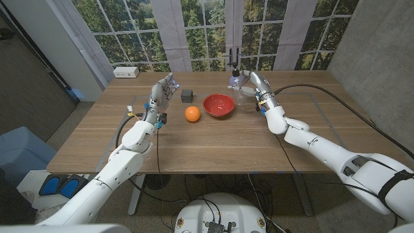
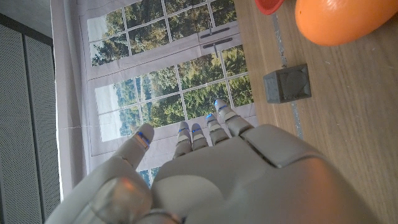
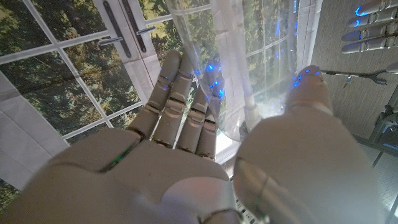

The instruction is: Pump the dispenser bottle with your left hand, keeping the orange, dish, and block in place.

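The left hand is up off the counter with its fingers spread and nothing in it. Just beside it sit the small dark block and the orange. Next comes the red dish. Past the dish, on the far right side, stands the clear dispenser bottle with its black pump on top. The right hand is wrapped around the bottle, and in the right wrist view its fingers press on the clear wall.

The bottle is well apart from the left hand, and the block, orange and dish all lie between them. If the left arm swings low across, it could knock the orange and make it roll, or push the block or dish. A hard push on the pump could also tip the bottle if the right hand lets go.
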Tool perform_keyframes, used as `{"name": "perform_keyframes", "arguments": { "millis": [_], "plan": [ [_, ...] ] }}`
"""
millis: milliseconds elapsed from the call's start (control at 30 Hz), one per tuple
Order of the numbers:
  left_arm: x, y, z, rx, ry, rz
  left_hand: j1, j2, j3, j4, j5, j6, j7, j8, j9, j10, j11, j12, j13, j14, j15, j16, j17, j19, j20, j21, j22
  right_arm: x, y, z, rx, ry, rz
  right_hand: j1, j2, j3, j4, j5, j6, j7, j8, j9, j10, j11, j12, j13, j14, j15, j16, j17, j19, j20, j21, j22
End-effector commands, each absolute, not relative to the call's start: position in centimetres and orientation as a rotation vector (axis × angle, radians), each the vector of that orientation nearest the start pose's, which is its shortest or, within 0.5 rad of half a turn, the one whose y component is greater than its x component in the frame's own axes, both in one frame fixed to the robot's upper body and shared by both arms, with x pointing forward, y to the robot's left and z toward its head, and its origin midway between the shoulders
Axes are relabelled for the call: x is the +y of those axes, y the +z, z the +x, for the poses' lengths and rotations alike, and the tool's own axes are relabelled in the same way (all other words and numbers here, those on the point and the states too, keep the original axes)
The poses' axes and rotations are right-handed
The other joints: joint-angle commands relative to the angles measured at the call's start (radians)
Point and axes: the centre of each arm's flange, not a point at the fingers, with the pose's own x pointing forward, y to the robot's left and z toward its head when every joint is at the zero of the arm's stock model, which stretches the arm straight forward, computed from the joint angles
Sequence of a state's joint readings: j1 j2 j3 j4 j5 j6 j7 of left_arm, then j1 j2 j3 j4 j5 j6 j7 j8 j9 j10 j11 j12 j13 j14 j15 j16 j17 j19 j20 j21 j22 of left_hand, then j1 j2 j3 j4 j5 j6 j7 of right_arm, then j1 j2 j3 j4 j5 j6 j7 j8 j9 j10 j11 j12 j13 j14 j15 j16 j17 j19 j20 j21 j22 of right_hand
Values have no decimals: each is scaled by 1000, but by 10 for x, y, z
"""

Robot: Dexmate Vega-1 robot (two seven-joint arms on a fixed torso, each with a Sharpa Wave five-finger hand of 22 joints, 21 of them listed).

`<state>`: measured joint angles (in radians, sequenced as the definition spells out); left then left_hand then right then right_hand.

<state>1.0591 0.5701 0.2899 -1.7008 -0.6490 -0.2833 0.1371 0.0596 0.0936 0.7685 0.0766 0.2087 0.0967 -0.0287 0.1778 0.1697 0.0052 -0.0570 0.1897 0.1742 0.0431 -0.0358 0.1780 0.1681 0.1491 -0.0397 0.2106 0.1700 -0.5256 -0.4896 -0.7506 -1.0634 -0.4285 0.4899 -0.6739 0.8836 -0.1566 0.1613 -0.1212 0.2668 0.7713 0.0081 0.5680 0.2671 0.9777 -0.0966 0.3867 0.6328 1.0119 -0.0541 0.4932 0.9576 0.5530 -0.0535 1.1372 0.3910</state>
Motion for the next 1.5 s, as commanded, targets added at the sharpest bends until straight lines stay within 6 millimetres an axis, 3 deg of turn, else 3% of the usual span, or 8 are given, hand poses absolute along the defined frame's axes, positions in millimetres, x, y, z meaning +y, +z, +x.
{"name": "perform_keyframes", "arguments": {
  "millis": [33, 500, 833, 967, 1500],
  "plan": [
    [277, -1, 583, -699, -176, -101, -8, 53, 3, -6, -2, 7, 4, 5, 4, 9, -7, 9, 2, 16, -8, 8, -1, 10, -4, 0, 2, -183, 33, 644, -1144, -96, -944, 283, 277, 0, 1, 7, 138, -131, 5, 5, 65, -62, -1, 3, 117, -173, -6, 4, -5, -152, 8, -1],
    [290, 6, 597, -670, -175, -125, -6, 37, -4, -21, -6, 14, -2, 6, 4, 23, -1, 11, 2, 22, -1, 4, -2, 13, 7, -3, 2, -182, 36, 645, -1123, -112, -1000, 284, 277, -4, 2, 10, 140, -131, 5, 4, 68, -62, -5, 5, 119, -173, -11, 8, -8, -152, 15, -10],
    [298, 22, 599, -661, -152, -63, 1, 33, -6, -37, -7, 15, -2, 6, 4, 24, 0, 9, 2, 22, -2, 1, -3, 13, 13, -5, 2, -180, 37, 646, -1107, -117, -1044, 286, 278, -7, 2, 12, 140, -132, 4, 4, 70, -66, -7, 8, 121, -173, -15, 11, -9, -152, 21, -18],
    [297, 29, 598, -671, -143, -30, 5, 31, -7, -46, -9, 15, -6, 5, 4, 24, -1, 8, 2, 23, -2, 0, -4, 15, 24, -6, 2, -180, 36, 647, -1111, -118, -1048, 287, 278, -8, 2, 13, 140, -131, 4, 4, 70, -62, -9, 9, 122, -173, -17, 12, -11, -152, 24, -21],
    [283, 59, 585, -733, -174, 89, 13, 28, -11, -66, -12, 14, -11, 4, 4, 25, 1, 6, 3, 22, 0, -2, -4, 15, 28, -8, 3, -175, 40, 647, -1108, -136, -1139, 287, 280, -15, 4, 15, 142, -132, 5, 5, 71, -64, -17, 9, 125, -173, -24, 17, -14, -152, 35, -35]
  ]
}}
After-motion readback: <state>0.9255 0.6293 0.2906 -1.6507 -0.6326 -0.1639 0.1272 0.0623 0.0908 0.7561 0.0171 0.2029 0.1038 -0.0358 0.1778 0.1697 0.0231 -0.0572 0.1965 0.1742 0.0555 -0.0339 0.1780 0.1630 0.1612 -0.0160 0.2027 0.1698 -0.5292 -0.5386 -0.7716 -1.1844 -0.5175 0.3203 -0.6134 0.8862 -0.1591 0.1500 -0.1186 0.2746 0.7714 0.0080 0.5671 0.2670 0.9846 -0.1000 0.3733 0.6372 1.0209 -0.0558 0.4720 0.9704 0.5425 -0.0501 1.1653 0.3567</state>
